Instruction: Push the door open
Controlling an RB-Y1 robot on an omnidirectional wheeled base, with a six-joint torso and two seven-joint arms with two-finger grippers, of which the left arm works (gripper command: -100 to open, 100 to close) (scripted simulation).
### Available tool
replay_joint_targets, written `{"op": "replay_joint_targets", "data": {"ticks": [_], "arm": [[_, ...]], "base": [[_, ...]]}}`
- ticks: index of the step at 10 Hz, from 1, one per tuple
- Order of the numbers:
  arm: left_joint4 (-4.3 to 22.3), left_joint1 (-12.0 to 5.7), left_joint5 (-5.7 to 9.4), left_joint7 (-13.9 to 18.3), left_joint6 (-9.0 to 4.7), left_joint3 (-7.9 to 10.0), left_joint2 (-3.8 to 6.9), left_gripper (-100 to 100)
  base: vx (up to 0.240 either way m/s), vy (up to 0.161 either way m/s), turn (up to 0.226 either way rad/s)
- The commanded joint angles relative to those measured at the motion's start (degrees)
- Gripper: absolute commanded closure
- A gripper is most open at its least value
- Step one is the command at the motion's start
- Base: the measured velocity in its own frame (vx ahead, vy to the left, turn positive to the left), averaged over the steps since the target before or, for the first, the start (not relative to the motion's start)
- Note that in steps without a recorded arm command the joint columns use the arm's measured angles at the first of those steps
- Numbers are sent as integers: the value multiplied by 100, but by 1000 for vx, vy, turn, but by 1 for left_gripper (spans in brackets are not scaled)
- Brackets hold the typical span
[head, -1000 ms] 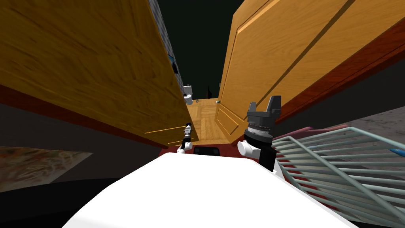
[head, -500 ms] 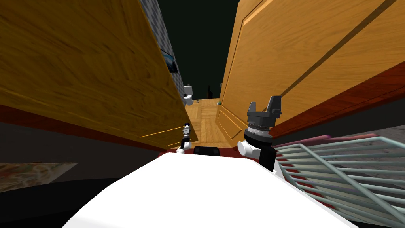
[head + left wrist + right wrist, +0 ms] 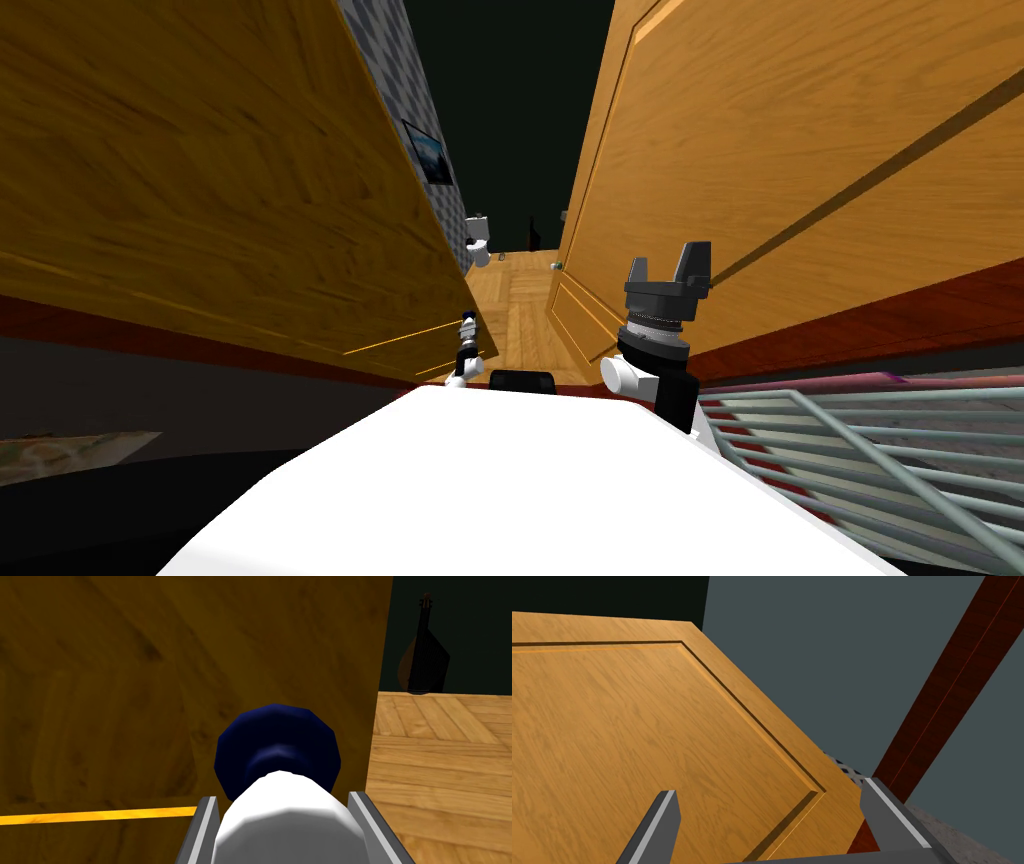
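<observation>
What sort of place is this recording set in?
Probably a doorway inside a house: wooden door with a door knob, parquet floor beyond, a framed picture on the patterned wall, perhaps a toilet at the far end.

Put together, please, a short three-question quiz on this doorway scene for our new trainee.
1. True or false: the right gripper is shut on a cloth.
2. What sits between the fingers of the left gripper? A) a white handle B) a grey cloth C) a metal bar
3. Fill in: the round base behind that handle is dark ____.
Key: 1. False; its fingers stand open with nothing between them, facing a wooden door. 2. A; the fingers press the handle's sides. 3. Blue.
</observation>
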Motion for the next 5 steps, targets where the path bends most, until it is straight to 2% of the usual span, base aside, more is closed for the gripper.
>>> {"op": "replay_joint_targets", "data": {"ticks": [1,5], "arm": [[75,-56,73,-19,-103,189,69,100],[136,-87,171,-102,-141,419,38,100]], "base": [[214,-38,53],[168,-26,45]]}}
